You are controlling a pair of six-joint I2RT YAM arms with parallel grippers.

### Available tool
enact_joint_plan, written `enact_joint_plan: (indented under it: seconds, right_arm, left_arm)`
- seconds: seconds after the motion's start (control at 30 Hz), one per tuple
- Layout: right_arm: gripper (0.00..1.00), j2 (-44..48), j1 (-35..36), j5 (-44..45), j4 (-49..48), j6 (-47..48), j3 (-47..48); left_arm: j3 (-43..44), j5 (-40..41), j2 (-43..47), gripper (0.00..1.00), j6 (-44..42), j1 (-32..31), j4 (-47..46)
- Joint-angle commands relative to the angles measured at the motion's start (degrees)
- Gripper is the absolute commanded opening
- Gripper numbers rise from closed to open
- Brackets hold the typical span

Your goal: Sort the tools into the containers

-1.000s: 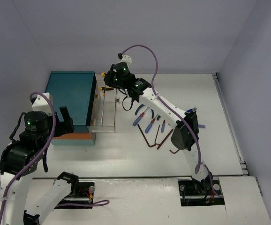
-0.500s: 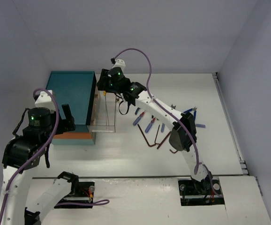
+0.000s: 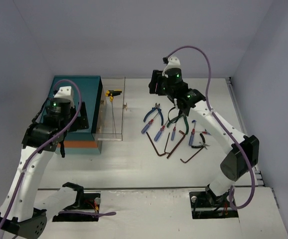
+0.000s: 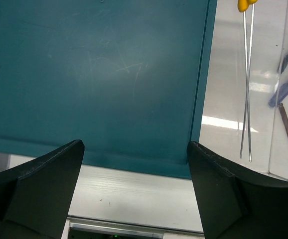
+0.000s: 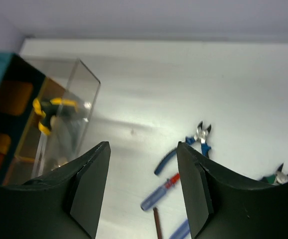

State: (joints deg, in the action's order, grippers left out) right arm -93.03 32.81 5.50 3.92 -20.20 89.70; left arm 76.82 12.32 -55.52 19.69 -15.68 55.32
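Note:
The teal chest [image 3: 74, 97] stands at the left with one clear drawer [image 3: 115, 124] pulled out toward the tools. A yellow-and-black tool [image 3: 113, 92] lies in that drawer, seen also as the yellow-and-black tool [image 5: 54, 112] in the right wrist view. My right gripper [image 3: 154, 85] hangs open and empty above the table, right of the drawer [image 5: 79, 82]. Blue pliers [image 5: 196, 142], a blue-and-red screwdriver [image 5: 160, 193] and green pliers [image 5: 279, 177] lie below it. My left gripper [image 4: 135, 147] is open over the chest top [image 4: 99, 74], holding nothing.
Blue pliers [image 3: 154, 112], screwdrivers [image 3: 159, 132] and dark hex keys [image 3: 160, 148] lie scattered mid-table, right of the drawer. A small brass knob [image 3: 125, 105] sticks out from the drawer front. Grey walls close in the back and sides.
My right gripper has opened and swung right, away from the drawer, leaving the yellow-and-black tool inside. My left arm has come down and moved over the chest.

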Motion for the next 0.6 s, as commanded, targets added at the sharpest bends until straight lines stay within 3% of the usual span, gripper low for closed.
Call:
enact_joint_plan:
  seconds: [0.0, 0.17, 0.57]
  right_arm:
    - [0.53, -1.0, 1.7, -2.9, -1.7, 3.8, -4.3]
    - [0.54, -6.7, 3.6, -4.1, -2.7, 3.3, -4.5]
    - [0.54, -18.0, 12.1, -5.1, -3.4, 2.2, 6.6]
  left_arm:
    - [0.3, 1.2, -2.8, 0.81, -1.1, 0.5, -4.7]
    - [-1.0, 1.7, -4.9, 0.81, -1.1, 1.5, -6.9]
    - [-5.6, -1.1, -3.1, 0.81, 0.5, 2.5, -8.5]
